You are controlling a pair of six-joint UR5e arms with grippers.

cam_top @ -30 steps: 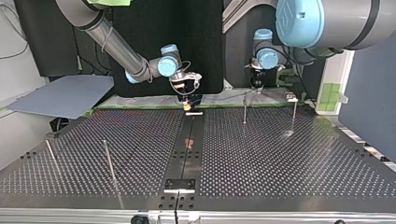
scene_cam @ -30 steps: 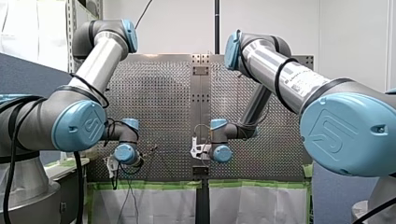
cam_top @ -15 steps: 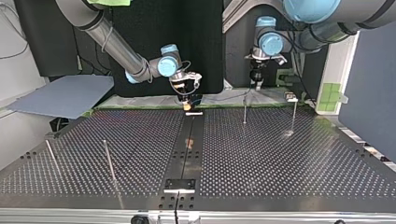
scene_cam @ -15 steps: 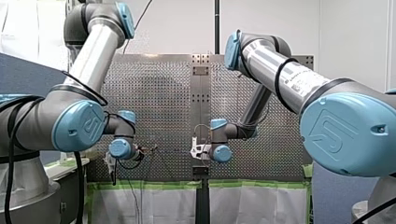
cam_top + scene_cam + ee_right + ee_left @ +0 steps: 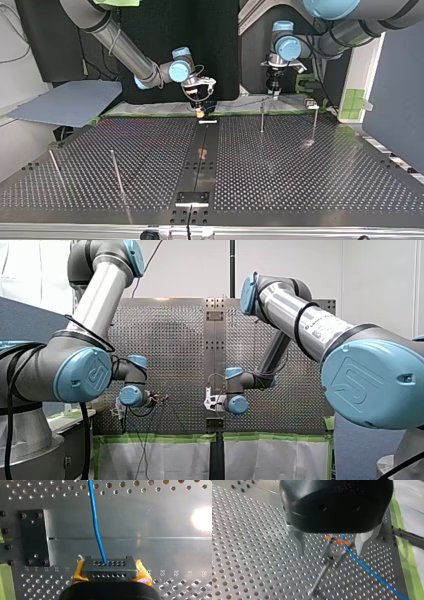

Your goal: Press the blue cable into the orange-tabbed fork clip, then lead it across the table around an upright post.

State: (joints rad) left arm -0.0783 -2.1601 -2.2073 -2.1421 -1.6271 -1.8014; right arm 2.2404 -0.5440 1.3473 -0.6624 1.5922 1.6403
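The left gripper (image 5: 329, 551) has risen, open, off the orange-tabbed fork clip (image 5: 329, 561); the right gripper (image 5: 110, 570), nine o'clock from it in the top view, should keep its clamped blue cable (image 5: 96, 525) taut.

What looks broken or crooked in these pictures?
Nothing really stands out. The blue cable runs smoothly past the orange-tabbed fork clip between the open fingers of my left gripper, no kinks showing. Only the yellow pads on my right gripper look a little ragged at their edges.
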